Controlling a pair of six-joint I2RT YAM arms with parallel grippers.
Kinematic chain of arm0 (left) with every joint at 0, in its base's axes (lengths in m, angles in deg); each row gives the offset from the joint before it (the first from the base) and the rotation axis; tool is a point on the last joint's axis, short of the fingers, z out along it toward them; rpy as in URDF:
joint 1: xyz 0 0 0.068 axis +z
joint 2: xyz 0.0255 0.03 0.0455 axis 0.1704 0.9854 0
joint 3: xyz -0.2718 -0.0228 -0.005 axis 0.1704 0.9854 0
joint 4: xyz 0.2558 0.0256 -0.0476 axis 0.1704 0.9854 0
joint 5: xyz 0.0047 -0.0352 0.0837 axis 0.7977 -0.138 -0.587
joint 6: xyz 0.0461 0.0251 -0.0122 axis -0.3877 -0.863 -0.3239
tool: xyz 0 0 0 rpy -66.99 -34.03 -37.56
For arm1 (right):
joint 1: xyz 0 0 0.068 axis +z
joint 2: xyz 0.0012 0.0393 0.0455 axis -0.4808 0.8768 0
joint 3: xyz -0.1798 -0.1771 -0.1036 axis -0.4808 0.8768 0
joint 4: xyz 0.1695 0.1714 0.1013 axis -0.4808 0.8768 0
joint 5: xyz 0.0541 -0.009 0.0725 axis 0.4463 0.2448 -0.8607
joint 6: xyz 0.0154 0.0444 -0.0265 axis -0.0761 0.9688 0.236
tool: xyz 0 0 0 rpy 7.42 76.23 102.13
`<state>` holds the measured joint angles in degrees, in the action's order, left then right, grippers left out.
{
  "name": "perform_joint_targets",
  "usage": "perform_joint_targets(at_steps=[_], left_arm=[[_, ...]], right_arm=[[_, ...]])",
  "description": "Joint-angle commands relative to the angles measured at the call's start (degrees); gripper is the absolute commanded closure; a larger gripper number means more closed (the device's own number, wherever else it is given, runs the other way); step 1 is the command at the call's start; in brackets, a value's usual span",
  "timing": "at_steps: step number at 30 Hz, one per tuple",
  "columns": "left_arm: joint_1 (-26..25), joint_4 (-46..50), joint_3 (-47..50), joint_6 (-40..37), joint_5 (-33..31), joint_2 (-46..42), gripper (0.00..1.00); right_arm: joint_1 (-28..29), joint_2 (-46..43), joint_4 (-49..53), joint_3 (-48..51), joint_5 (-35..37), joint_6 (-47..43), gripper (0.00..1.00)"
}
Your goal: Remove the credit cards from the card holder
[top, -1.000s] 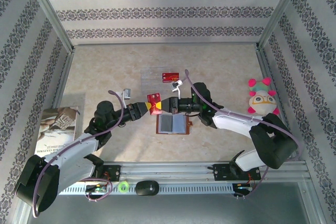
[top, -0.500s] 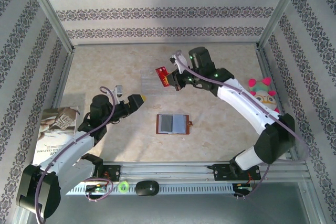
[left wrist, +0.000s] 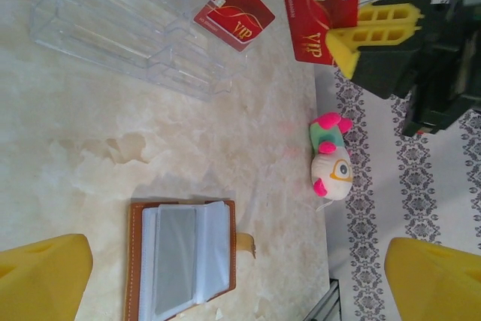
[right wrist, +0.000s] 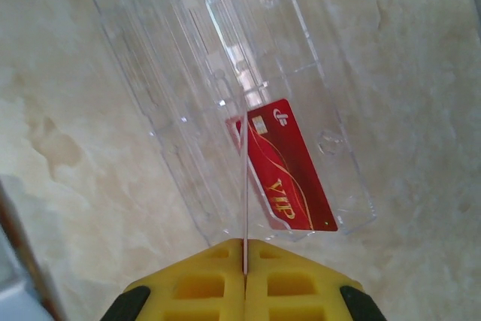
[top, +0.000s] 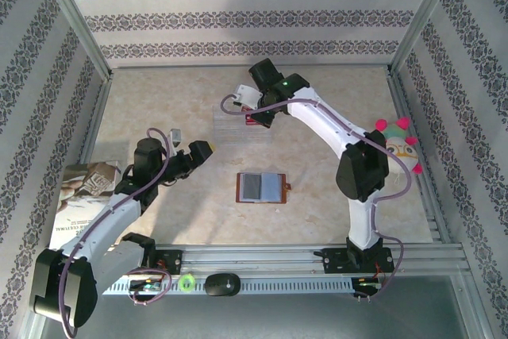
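In the top view, the card holder [top: 260, 188] lay open and flat on the marble-patterned table [top: 329, 94], between the two arms. The left gripper [top: 203, 149] hung to its left, well apart from it. The right gripper [top: 258, 114] was poised over the clear tray [top: 230, 126] farther back. A plush toy [top: 394, 148] sat by the right wall and a booklet [top: 83, 196] by the left.

The left wrist camera showed its own yellow fingers [left wrist: 45, 276] spread wide with nothing between them, and the open card holder [left wrist: 180, 268] on the table beyond. Farther off, a red card [left wrist: 234, 11] (gold "VIP" print) lay on the tray's end, and a second red card [left wrist: 319, 16] was pinched in the right gripper's tips.

The right wrist camera saw the second red card [right wrist: 244, 208] edge-on, a thin line clamped between closed fingers, just beside the red card [right wrist: 289, 178] lying in the tray. Whether it touched the tray could not be told.
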<state>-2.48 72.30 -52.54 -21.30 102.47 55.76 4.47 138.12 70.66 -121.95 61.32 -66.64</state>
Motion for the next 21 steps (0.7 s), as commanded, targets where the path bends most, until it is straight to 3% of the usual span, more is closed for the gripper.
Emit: perform_joint_targets(at_steps=[1, 21], left_arm=[[1.2, 2.7, -2.5, -2.4, 1.3, 0.9, 0.00], [3.2, 2.6, -2.6, -3.0, 2.2, 5.2, 0.00]], right_arm=[[-0.2, 2.3, 2.6, -3.1, 3.2, -7.0, 1.00], [-0.9, 8.1, -1.4, -5.2, 5.5, -17.0, 1.00]])
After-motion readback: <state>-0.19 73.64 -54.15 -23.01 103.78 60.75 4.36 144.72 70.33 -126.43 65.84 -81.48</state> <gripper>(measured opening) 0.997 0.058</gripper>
